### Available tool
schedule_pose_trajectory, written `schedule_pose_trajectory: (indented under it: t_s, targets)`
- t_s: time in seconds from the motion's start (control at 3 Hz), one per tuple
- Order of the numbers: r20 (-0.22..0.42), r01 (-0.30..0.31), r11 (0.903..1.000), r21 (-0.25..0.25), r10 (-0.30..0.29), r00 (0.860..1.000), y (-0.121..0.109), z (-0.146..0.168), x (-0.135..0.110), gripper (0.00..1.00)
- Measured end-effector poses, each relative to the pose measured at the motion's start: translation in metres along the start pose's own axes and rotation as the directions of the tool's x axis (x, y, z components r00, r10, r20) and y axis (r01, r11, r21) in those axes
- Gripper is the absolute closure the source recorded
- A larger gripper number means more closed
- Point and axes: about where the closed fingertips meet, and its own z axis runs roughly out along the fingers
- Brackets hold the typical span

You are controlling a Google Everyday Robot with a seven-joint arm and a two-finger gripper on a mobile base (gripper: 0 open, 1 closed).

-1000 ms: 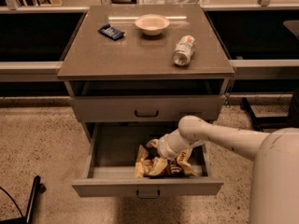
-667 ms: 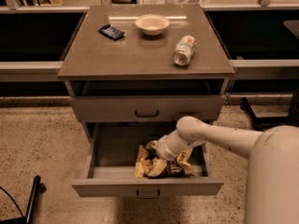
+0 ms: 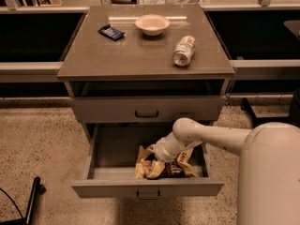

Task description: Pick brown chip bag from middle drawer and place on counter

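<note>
In the camera view, the tool (image 3: 159, 157) reaches down into the open middle drawer (image 3: 117, 188), onto the brown chip bag (image 3: 174, 168) lying near its front. The tool is partly open. The counter (image 3: 136, 55) carries a bowl (image 3: 152, 24), a tipped can (image 3: 183, 50) and a dark blue packet (image 3: 111, 32).

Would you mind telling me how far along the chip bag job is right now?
Done: the middle drawer stands open. In hand: the pincer is down at the brown chip bag inside it. Left: lifting the bag out and setting it on the counter.
</note>
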Motion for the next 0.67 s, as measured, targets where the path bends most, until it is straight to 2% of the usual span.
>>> schedule_pose_trajectory:
  t_s: [0.67]
  targets:
    - [-0.007, 0.000, 1.0000, -0.008, 0.000, 1.000, 0.0012, -0.0009, -0.0035, 0.39]
